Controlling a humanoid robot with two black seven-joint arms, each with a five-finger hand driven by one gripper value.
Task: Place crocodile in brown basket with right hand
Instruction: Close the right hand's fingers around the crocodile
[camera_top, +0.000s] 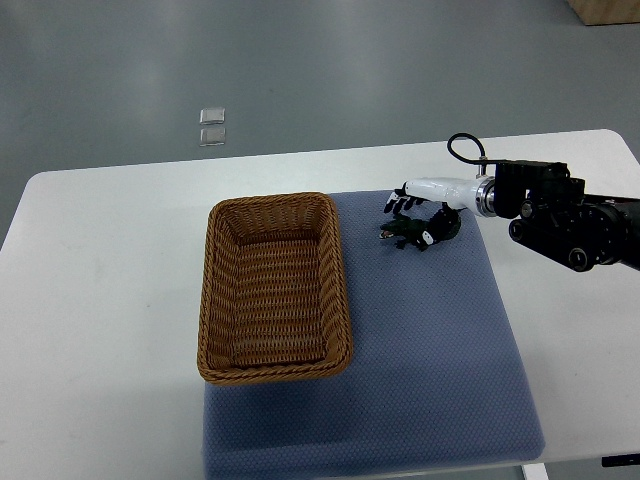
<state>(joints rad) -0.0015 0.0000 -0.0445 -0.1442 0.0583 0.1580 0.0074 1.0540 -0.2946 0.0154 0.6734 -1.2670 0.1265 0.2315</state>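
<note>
Crocodile (404, 234), small dark green toy, sits at the upper right part of the blue mat (430, 350), snout end pointing left toward the basket, tail end tucked under the fingers. The right robot hand (422, 218) has its dark fingers (396, 206) half open around the crocodile from above and behind, thumb side at the toy's right end, not yet gripping the toy; whether the toy is lifted off the mat or resting on it cannot be told from this steep angle. White palm and wrist run right from the fingers into a silver cuff, then a black forearm (565, 225) that enters from the right edge, with a black cable (465, 145) looping above the wrist. Brown basket (275, 288), woven wicker, rectangular, stands left of the crocodile, apart from it, nothing inside; it sits on the left part of the mat. The mat, textured blue-grey, covers the centre-right of the white counter (100, 300), reaching close to its near edge. Beyond the counter's far edge, grey floor (300, 60) with two small clear squares (211, 125) lying one just behind the other, and a brown box corner (605, 10) at the top right. Left arm not visible.
</note>
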